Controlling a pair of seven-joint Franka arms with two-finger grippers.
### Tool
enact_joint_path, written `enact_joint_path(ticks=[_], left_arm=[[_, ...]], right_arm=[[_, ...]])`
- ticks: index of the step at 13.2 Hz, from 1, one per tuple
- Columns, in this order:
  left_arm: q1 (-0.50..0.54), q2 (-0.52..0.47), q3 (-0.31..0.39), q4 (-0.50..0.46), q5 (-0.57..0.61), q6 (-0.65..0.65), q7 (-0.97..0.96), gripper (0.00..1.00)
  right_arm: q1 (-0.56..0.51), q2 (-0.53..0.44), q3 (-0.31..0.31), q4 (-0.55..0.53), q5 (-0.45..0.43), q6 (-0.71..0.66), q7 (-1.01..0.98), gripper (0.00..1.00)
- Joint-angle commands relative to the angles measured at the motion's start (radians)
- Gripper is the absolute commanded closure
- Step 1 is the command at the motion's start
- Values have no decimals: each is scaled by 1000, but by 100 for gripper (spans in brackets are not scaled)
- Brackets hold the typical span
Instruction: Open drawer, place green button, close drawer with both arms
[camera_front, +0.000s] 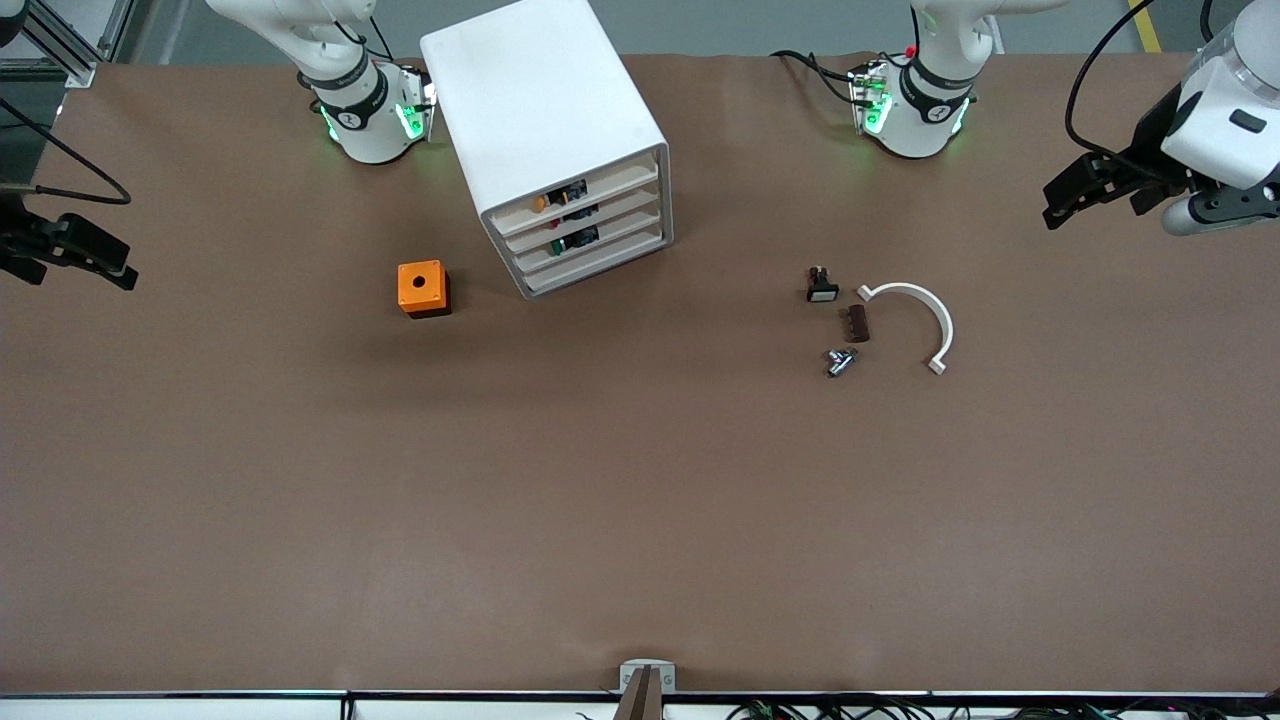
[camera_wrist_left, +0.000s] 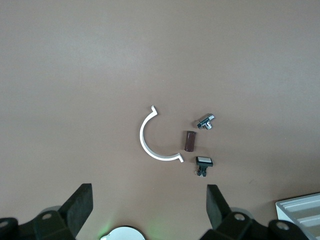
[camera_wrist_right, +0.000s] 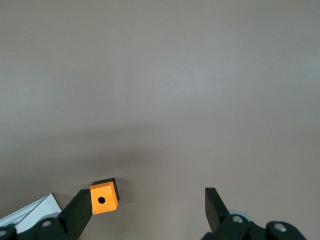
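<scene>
The white cabinet (camera_front: 545, 110) stands between the two arm bases with all four drawers shut. The third drawer (camera_front: 625, 232) is shut, and the green-capped button (camera_front: 558, 245) shows inside it through its front. My left gripper (camera_front: 1060, 205) hangs open and empty over the left arm's end of the table; in the left wrist view (camera_wrist_left: 150, 200) it holds nothing. My right gripper (camera_front: 105, 265) hangs open and empty over the right arm's end of the table; in the right wrist view (camera_wrist_right: 147, 205) it holds nothing. Neither gripper touches the cabinet.
An orange square box with a hole (camera_front: 423, 288) sits beside the cabinet toward the right arm's end. A black button with a white cap (camera_front: 822, 287), a brown piece (camera_front: 858, 323), a metal fitting (camera_front: 840, 361) and a white curved clip (camera_front: 925, 315) lie toward the left arm's end.
</scene>
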Motion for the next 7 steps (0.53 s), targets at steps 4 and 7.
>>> enact_joint_path(ticks=[4, 7], left_arm=[[9, 9, -18, 15, 20, 2, 18, 0], [6, 12, -20, 16, 20, 0, 18, 0]], right_arm=[[-15, -24, 9, -25, -2, 5, -13, 0], [-14, -24, 9, -25, -2, 5, -13, 0]])
